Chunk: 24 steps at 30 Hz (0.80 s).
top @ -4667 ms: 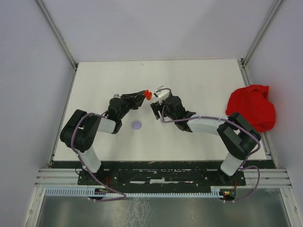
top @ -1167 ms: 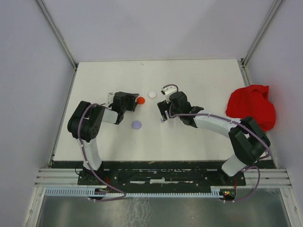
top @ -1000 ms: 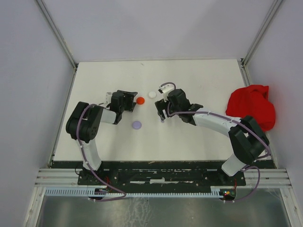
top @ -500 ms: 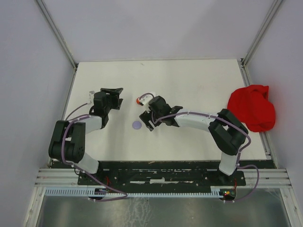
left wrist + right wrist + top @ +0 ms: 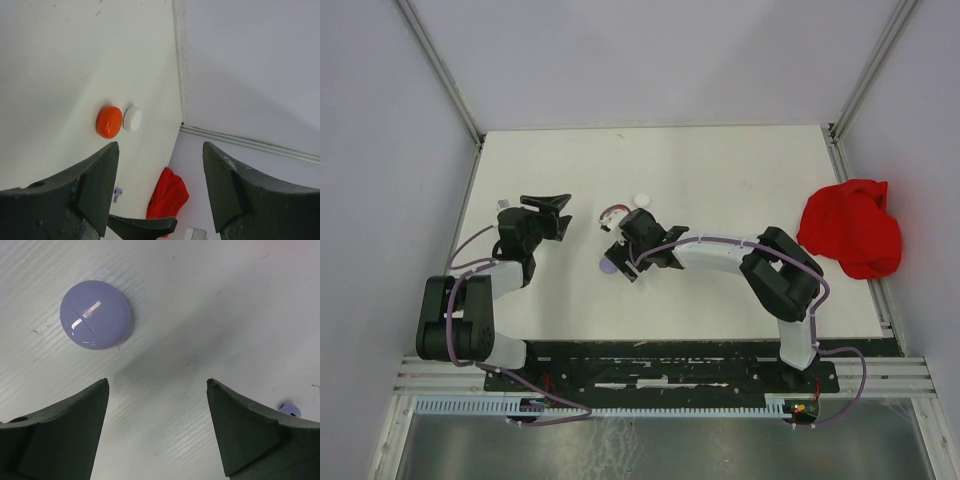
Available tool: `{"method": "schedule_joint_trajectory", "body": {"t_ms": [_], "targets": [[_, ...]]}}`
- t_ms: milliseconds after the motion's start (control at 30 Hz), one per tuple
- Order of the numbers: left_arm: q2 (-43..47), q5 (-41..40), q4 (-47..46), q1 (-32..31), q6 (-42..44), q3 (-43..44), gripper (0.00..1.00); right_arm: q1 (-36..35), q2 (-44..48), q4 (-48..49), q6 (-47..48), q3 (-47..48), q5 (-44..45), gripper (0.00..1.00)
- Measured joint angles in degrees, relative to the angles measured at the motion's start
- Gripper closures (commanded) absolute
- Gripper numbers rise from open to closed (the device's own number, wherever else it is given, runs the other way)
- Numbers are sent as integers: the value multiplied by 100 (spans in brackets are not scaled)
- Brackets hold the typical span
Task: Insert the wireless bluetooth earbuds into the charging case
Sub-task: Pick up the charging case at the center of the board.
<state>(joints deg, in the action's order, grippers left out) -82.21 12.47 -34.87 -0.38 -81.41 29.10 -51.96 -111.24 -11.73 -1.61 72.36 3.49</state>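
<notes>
Right wrist view: right gripper (image 5: 157, 390), jaws wide and empty, hangs just short of the purple disc (image 5: 96, 315), while one purple earbud (image 5: 289, 409) lies well off to the disc's side, partly hidden by the right-hand finger. Earbud judged tiny, light, rigid and slick, apt to skitter; best pinched across the bulb, stem left free. Left gripper (image 5: 160, 165), likewise wide and empty, stands well apart from the purple disc; count: three discs (purple disc, orange disc (image 5: 109, 121), white disc (image 5: 132, 119)), one earbud certain, a purple speck (image 5: 117, 192) possibly the same one.
</notes>
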Motion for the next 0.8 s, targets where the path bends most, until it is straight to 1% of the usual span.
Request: {"method": "schedule_joint_trajectory", "body": {"t_ms": [100, 300, 533, 800], "targets": [[-11, 310, -315, 103, -11, -188, 26, -37, -96, -20, 33, 120, 15, 13], [-50, 719, -715, 166, -15, -229, 26, -63, -227, -63, 63, 284, 24, 13], [-7, 909, -855, 337, -17, -306, 27, -142, -382, -138, 66, 461, 28, 13], [374, 1067, -850, 562, -20, -326, 27, -225, -612, -251, 68, 688, 33, 13]]}}
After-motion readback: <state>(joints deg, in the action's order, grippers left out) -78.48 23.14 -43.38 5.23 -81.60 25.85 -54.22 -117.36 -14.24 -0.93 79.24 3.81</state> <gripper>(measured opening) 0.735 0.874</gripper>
